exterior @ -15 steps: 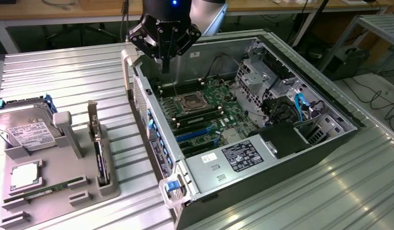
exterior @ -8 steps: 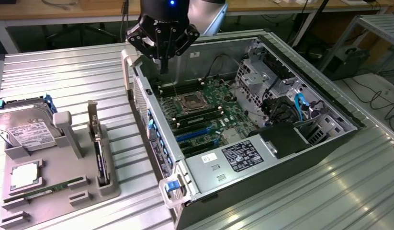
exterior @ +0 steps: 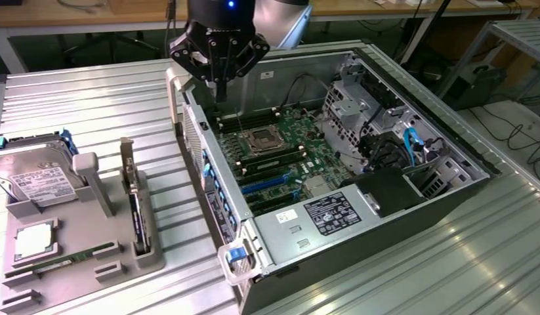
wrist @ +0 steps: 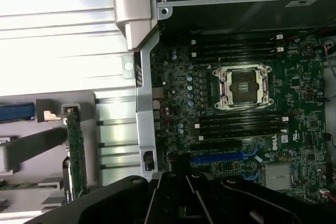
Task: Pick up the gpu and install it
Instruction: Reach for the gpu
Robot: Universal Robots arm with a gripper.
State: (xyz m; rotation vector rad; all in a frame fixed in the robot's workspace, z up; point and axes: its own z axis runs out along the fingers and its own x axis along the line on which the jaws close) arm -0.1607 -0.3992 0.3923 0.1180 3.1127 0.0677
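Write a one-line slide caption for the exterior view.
Gripper above the open computer case; gpu stands on edge in the grey holder beside it.

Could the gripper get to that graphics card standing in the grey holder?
Probably yes: the gpu stands on edge in the grey holder with nothing above it, and the gripper hangs over the open computer case beside it.

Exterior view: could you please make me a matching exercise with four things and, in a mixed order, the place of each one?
Things: 1 gpu; 2 hard drive; 3 memory stick; 4 gripper.
Places: A above the open computer case; B beside the square silver chip in the gray holder; C upright on its edge in the holder; D exterior view's left edge, white label showing.
Pairs: 1-C, 2-D, 3-B, 4-A.
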